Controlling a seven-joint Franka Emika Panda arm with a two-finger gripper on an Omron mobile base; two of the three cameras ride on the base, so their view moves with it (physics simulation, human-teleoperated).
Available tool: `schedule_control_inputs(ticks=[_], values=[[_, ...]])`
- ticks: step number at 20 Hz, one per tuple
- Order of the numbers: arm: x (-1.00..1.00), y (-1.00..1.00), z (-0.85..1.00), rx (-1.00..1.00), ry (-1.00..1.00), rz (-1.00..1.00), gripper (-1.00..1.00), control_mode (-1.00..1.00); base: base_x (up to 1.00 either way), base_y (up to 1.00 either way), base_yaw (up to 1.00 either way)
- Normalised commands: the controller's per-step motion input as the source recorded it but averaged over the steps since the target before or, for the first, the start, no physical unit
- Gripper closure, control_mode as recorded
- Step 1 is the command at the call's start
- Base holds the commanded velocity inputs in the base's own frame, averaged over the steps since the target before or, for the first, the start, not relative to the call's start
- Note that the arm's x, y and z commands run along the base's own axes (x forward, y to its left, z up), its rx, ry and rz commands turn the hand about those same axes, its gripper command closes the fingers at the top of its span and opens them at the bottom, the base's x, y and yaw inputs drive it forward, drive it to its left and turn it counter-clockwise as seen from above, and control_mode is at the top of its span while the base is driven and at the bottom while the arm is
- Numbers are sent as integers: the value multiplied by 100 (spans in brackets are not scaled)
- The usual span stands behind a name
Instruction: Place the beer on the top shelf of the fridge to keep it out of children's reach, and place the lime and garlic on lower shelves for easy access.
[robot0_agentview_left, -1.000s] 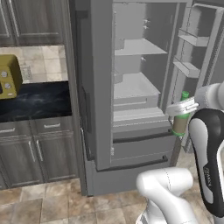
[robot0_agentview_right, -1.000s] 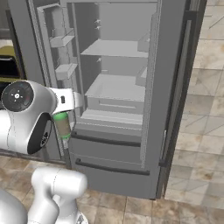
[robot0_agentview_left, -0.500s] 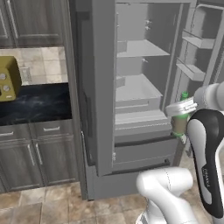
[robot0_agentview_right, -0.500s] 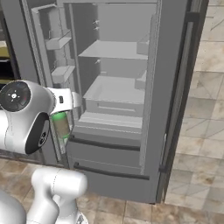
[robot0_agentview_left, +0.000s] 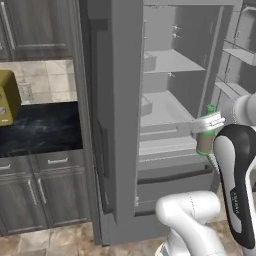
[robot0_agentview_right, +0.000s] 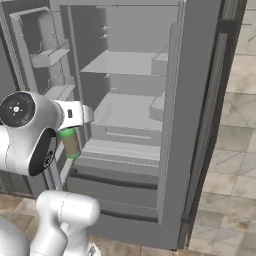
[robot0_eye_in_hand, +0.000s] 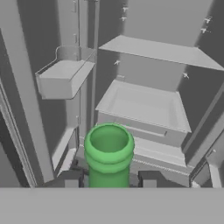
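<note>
My gripper (robot0_agentview_left: 207, 124) (robot0_agentview_right: 74, 122) is shut on the beer (robot0_agentview_left: 205, 142) (robot0_agentview_right: 70, 143), a slim green bottle held upright by its neck. It hangs just before the open fridge (robot0_agentview_left: 115, 125), at the height of the lower bins. In the hand view the bottle's green mouth (robot0_eye_in_hand: 109, 146) rises between my dark fingertips (robot0_eye_in_hand: 70, 179). The top shelf (robot0_agentview_left: 170, 62) (robot0_agentview_right: 125, 63) (robot0_eye_in_hand: 162, 50) lies well above the bottle, wide and bare. Beneath it sit the lower shelves (robot0_eye_in_hand: 144, 107) (robot0_agentview_right: 125, 117). The lime and the garlic are out of view.
Both fridge doors stand open: one plain grey door (robot0_agentview_left: 117, 100) (robot0_agentview_right: 200, 100) and one with door bins (robot0_agentview_left: 240, 50) (robot0_agentview_right: 47, 52) close beside the bottle. A yellow appliance (robot0_agentview_left: 7, 97) sits on a dark counter (robot0_agentview_left: 40, 130) over grey cupboards. Tiled floor (robot0_agentview_right: 230, 175) lies beside the fridge.
The whole picture has grown and shifted: the base has driven closer to the fridge. The beer stays in my shut gripper.
</note>
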Motion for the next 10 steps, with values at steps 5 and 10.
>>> schedule_control_inputs(ticks=[5, 10], values=[[0, 0, 0, 0, 0, 0, 100, 100, 50, -20, 0], [0, 0, 0, 0, 0, 0, 100, 100, 45, -27, 0]])
